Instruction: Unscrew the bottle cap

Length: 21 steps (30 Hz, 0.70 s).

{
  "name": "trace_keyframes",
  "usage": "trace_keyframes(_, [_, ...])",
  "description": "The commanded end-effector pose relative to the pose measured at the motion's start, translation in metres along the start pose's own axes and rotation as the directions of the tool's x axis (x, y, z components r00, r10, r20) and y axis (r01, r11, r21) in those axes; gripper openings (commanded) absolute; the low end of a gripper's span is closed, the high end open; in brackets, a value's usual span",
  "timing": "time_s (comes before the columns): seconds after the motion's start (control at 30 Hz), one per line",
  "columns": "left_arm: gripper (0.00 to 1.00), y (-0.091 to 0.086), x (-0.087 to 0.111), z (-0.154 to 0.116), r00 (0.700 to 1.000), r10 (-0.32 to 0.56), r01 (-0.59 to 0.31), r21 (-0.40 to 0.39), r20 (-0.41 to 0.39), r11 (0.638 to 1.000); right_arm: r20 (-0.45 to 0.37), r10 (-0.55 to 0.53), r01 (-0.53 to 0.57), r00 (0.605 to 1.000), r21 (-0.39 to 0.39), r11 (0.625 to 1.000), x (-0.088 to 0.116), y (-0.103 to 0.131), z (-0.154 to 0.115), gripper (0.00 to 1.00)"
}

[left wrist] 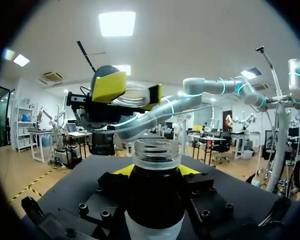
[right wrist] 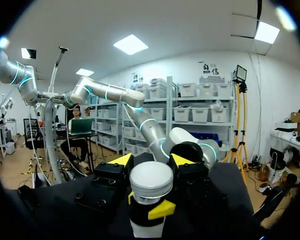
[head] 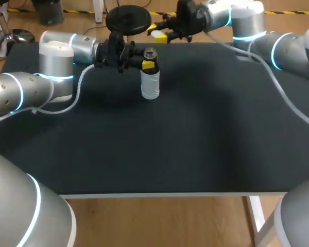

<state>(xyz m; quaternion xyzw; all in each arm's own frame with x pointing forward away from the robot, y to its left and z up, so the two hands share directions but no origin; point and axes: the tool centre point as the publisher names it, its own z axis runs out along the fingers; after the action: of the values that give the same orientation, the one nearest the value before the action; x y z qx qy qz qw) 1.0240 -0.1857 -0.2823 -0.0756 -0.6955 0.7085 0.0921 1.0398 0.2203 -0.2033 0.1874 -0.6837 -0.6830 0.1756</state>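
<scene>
The bottle (head: pixel 150 85) stands uncapped, neck clamped by the left gripper (head: pixel 149 58). At its 1 o'clock, the right gripper (head: pixel 158 35) seemingly pinches the cap (right wrist: pixel 151 182).

One bottle (head: pixel 150 85), apparently one cap (right wrist: pixel 151 181), two grippers (head: pixel 147 60) (head: pixel 157 35), one table (head: pixel 195 128)

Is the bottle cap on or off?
Off. The bottle, in the left gripper, shows bare neck threads; the right gripper holds the cap apart.

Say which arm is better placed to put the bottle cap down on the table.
Right. The right gripper holds the cap, clear of the bottle, whose threaded neck is open. The left gripper is shut on the bottle, holding it upright.
</scene>
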Motion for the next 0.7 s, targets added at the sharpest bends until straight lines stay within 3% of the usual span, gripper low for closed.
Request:
trace_keyframes(0.03, [0.00,0.000,-0.001,0.000,1.000,0.001,-0.001,0.000,-0.001,1.000,-0.466,0.007,-0.007,0.885,0.001,1.000,0.005,-0.011,-0.058,0.00])
trace_keyframes(0.1, [0.00,0.000,-0.001,0.000,1.000,0.001,-0.001,0.000,-0.001,1.000,-0.377,0.018,-0.017,0.926,0.004,1.000,0.009,-0.020,-0.077,0.00])
trace_keyframes(0.17, [0.00,0.000,-0.001,0.000,1.000,0.001,-0.001,0.000,-0.001,1.000,-0.203,0.043,-0.039,0.978,0.025,0.999,0.016,-0.037,-0.104,0.00])
trace_keyframes(0.27, [0.00,0.000,-0.001,0.000,1.000,0.001,-0.001,0.000,-0.001,1.000,-0.013,0.082,-0.081,0.997,0.035,0.996,0.026,-0.062,-0.133,0.00])
trace_keyframes(0.43, [0.00,0.000,-0.001,0.000,1.000,0.001,-0.001,0.000,-0.001,1.000,0.218,0.137,-0.166,0.966,0.124,0.978,0.042,-0.106,-0.163,0.00])
trace_keyframes(0.6, [0.00,0.000,-0.001,0.000,1.000,0.001,-0.001,0.000,-0.001,1.000,0.355,0.148,-0.228,0.923,0.195,0.954,0.049,-0.139,-0.175,0.00])
trace_keyframes(0.7, [0.00,0.000,-0.001,0.000,1.000,0.001,-0.001,0.000,-0.001,1.000,0.394,0.155,-0.260,0.906,0.227,0.939,0.051,-0.157,-0.178,0.00])
